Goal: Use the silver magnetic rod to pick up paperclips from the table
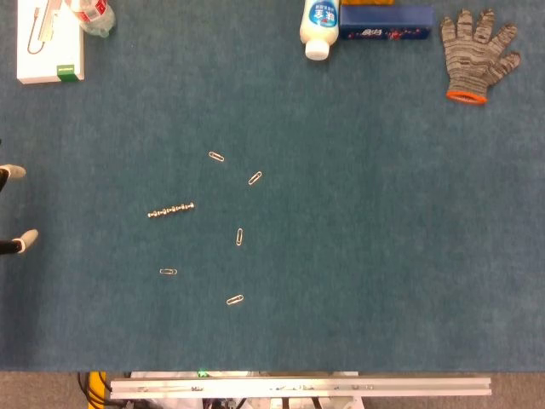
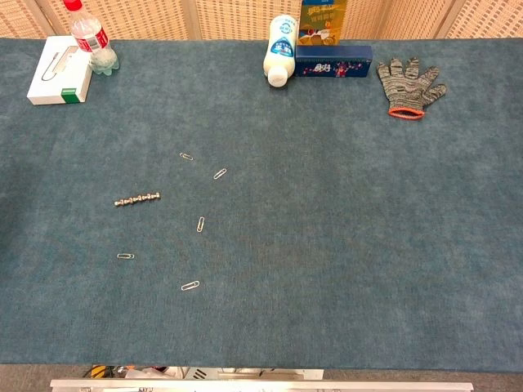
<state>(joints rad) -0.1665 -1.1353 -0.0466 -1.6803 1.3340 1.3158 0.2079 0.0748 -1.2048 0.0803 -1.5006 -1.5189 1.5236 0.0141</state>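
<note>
The silver magnetic rod [image 1: 170,210] [image 2: 136,198], a short beaded bar, lies flat on the blue cloth left of centre. Several paperclips are scattered around it: one [image 1: 216,157] behind it, one [image 1: 255,178] to its right rear, one [image 1: 239,237] to its right, one [image 1: 169,272] in front and one [image 1: 235,300] nearest the front edge. Only two spread fingertips of my left hand [image 1: 10,173] poke in at the left edge of the head view, well left of the rod and holding nothing. The chest view shows no hand. My right hand is out of sight.
At the back left, a white box [image 2: 59,79] sits beside a plastic bottle [image 2: 88,37]. At the back centre a white bottle [image 2: 280,54] lies next to a blue box [image 2: 333,60]. A grey knit glove [image 2: 410,83] lies at the back right.
</note>
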